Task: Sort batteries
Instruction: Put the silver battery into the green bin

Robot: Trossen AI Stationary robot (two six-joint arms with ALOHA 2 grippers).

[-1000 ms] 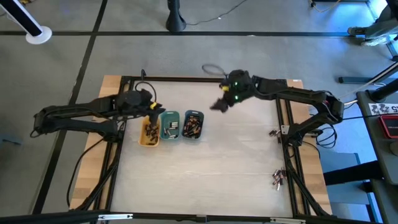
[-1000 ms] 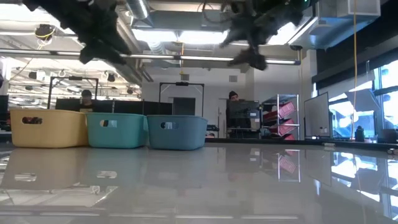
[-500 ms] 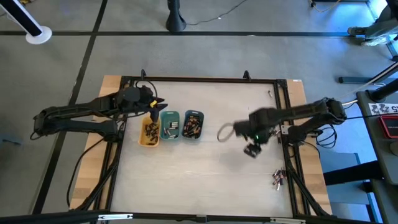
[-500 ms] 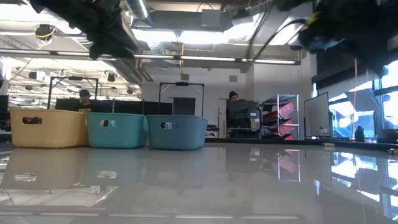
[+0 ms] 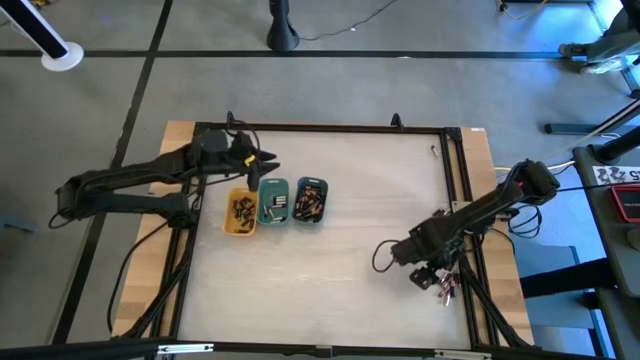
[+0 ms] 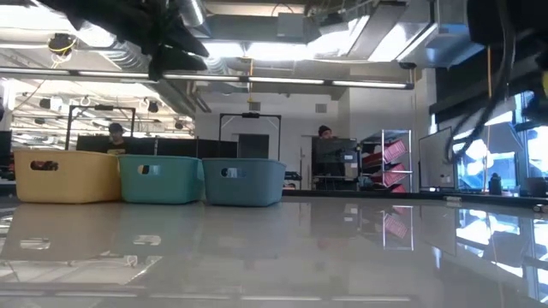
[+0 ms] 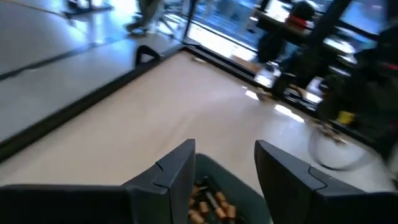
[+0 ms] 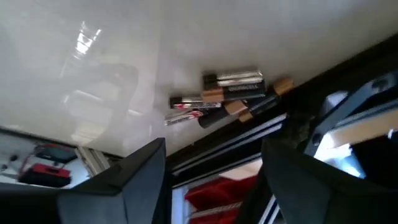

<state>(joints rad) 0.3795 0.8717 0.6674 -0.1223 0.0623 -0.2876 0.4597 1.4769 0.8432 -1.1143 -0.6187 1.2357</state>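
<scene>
Loose batteries (image 8: 224, 96): clustered at the counter (image 5: 350, 270) edge, long axes roughly parallel to it, partly overlapping. Right gripper (image 5: 425, 277) just beside them, spread, empty. Left gripper (image 5: 262, 159) beyond the trays, spread.

At centre left of the high view stand a small oblong yellow plastic tray (image 5: 239, 213), a teal one (image 5: 273, 202) and a grey-blue one (image 5: 310, 201); at lower right, black-and-copper cylindrical batteries (image 8: 230, 98) lie on the pale whitish table (image 5: 350, 170).
</scene>
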